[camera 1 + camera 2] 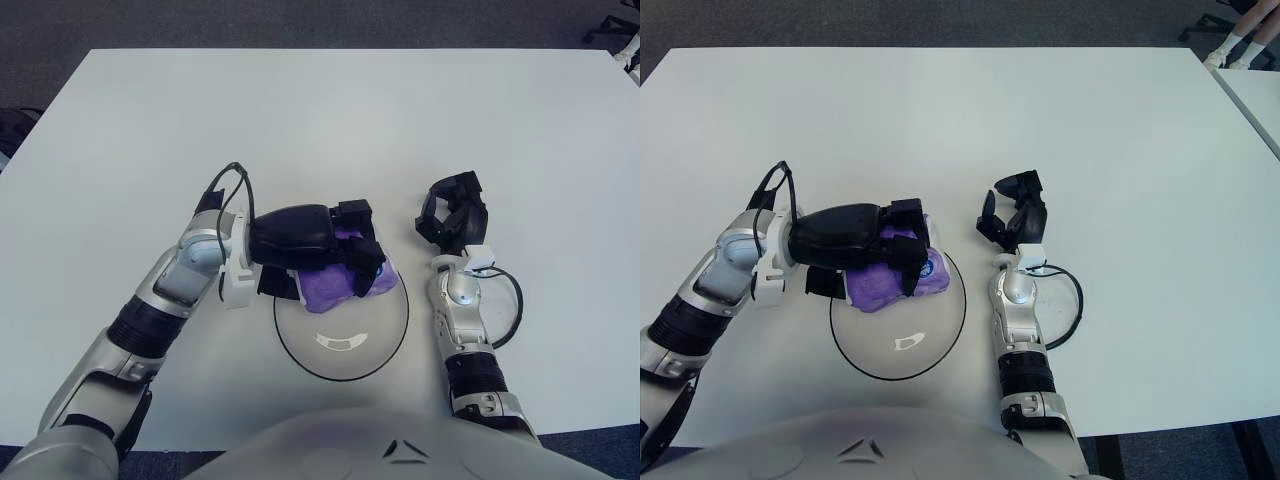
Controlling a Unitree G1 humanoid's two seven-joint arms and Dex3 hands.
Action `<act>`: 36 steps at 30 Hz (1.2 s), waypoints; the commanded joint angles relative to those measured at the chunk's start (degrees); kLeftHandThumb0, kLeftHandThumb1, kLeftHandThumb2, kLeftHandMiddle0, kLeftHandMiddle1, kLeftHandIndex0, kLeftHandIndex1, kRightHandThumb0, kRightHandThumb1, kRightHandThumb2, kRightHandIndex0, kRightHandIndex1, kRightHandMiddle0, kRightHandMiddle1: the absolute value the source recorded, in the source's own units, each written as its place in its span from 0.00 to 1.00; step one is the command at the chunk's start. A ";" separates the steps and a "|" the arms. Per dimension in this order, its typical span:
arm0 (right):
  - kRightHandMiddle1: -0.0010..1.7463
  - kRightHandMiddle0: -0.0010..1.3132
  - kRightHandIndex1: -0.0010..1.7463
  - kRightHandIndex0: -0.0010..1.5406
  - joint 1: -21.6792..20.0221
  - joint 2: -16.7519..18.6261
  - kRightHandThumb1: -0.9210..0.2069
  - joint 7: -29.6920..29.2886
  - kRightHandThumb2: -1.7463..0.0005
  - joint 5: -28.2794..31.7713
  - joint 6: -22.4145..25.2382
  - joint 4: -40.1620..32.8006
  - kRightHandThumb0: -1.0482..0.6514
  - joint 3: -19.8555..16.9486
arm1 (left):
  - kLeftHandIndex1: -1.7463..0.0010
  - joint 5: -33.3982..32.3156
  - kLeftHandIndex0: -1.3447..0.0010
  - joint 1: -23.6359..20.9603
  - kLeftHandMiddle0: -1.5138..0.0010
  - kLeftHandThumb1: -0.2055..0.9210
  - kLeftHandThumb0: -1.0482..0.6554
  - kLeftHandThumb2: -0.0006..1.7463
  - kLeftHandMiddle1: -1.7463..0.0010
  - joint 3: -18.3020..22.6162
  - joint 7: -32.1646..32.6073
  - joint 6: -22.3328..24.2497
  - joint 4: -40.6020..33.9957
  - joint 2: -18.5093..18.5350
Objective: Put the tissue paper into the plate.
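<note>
The white table (pixel 320 120) is filling both frames. At centre, the left hand (pixel 310 240) is gripping the purple tissue pack (pixel 340 282) over the plate's (pixel 340 345) upper rim. The right hand (pixel 1015 215) is hovering right of it, fingers loosely curled. Only the right eye view is showing a person's feet (pixel 1240 45), upper right.

Bright, even overhead light, soft faint shadows under the arms, sharp focus, a bright glare spot on the plate.
</note>
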 commanded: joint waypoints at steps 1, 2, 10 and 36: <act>1.00 0.33 0.96 0.43 7.41 2.78 0.33 -0.20 0.41 1.64 1.42 6.88 0.37 -1.09 | 0.03 -6.20 0.53 -0.11 0.42 0.17 0.61 0.96 0.00 -1.39 -3.24 4.43 -1.75 1.55; 1.00 0.33 0.96 0.43 7.41 2.77 0.33 -0.18 0.41 1.64 1.39 6.90 0.37 -1.10 | 0.03 -6.81 0.53 -0.17 0.42 0.18 0.61 0.96 0.00 -1.42 -3.66 4.97 -1.92 1.64; 1.00 0.33 0.96 0.43 7.12 2.79 0.33 0.04 0.41 2.17 1.21 7.44 0.37 -1.36 | 0.03 -13.52 0.80 4.22 0.80 0.65 0.37 0.61 0.05 2.32 -5.38 10.41 -4.91 4.82; 1.00 0.32 0.98 0.42 7.54 3.03 0.32 -3.08 0.42 0.01 4.77 4.39 0.38 0.07 | 0.93 -19.61 1.00 -3.73 1.00 1.00 0.10 0.50 1.00 3.48 -23.42 -5.70 4.58 2.47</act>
